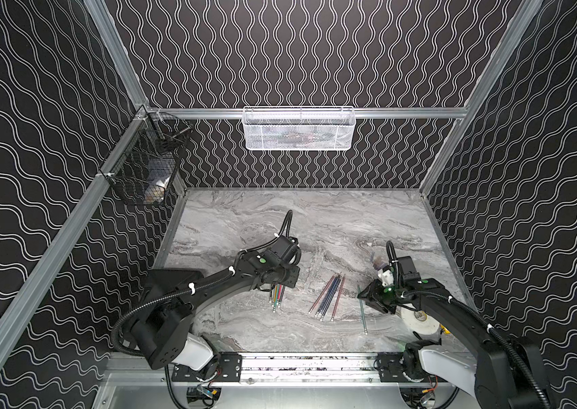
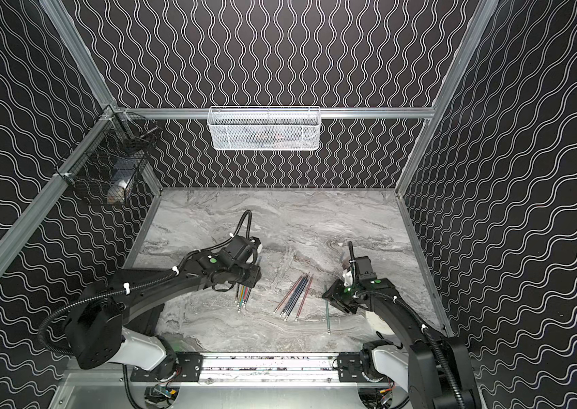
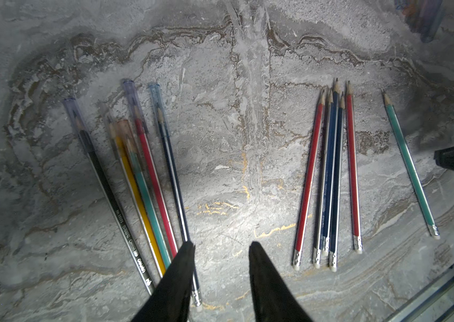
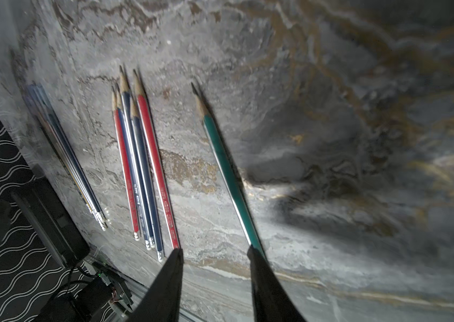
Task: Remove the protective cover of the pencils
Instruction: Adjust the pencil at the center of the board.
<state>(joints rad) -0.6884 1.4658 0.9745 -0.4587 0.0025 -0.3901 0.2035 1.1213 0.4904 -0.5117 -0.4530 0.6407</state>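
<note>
In the left wrist view, five pencils [image 3: 142,181] (black, yellow, green, red, blue) lie side by side, each tip under a translucent protective cover [image 3: 130,96]. My left gripper [image 3: 221,246] hovers open beside their eraser ends, and one finger [image 3: 181,273] overlaps the blue pencil. Several bare pencils [image 3: 331,178], red and blue, lie to the right, with a bare green pencil [image 3: 409,167] beyond them. My right gripper [image 4: 215,251] is open and holds nothing. The green pencil [image 4: 225,167] runs under one of its fingers [image 4: 262,278]. In both top views the arms hide the jaws.
A small heap of loose clear caps [image 1: 379,263] lies behind the right arm. A white tape roll [image 1: 418,320] sits under that arm near the front right. A white mesh basket [image 1: 297,129] hangs on the back wall and a black wire basket [image 1: 145,166] on the left rail.
</note>
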